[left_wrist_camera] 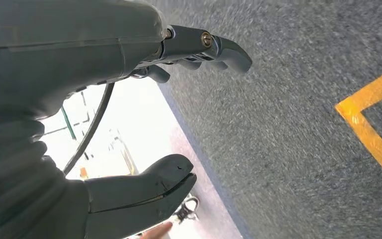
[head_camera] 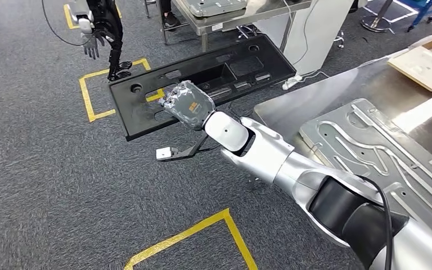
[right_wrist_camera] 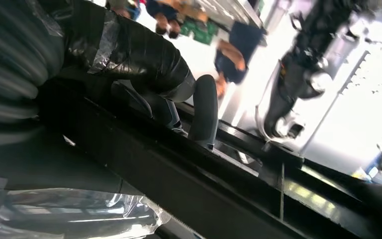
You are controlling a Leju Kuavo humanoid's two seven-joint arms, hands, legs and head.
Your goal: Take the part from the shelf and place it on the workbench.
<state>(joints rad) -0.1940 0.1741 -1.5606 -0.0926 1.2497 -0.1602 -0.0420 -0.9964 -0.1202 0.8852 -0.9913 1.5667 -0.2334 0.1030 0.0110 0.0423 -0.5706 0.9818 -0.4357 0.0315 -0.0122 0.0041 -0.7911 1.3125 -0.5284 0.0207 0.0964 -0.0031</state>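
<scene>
Right hand point(head_camera: 187, 106), wrapped in silver tape, grips the long black moulded plastic panel point(head_camera: 202, 79) mid-edge, carried over carpet near the steel workbench's point(head_camera: 292, 109) corner. Stiff, light, unwieldy; likely tips. Left hand point(left_wrist_camera: 144, 114): fingers apart, holding nothing.

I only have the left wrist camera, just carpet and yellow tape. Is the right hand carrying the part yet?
Observer: Yes. In the head view the right hand holds the long black panel above the carpet.
Operator: How far around the panel do its fingers go?
Observer: In the right wrist view the fingers hook over the panel's edge.
Operator: Where's the workbench?
Observer: On the robot's right. The metal workbench carries a flat grey plate.
Operator: And my left hand?
Observer: The left hand is open, holding nothing.
</scene>
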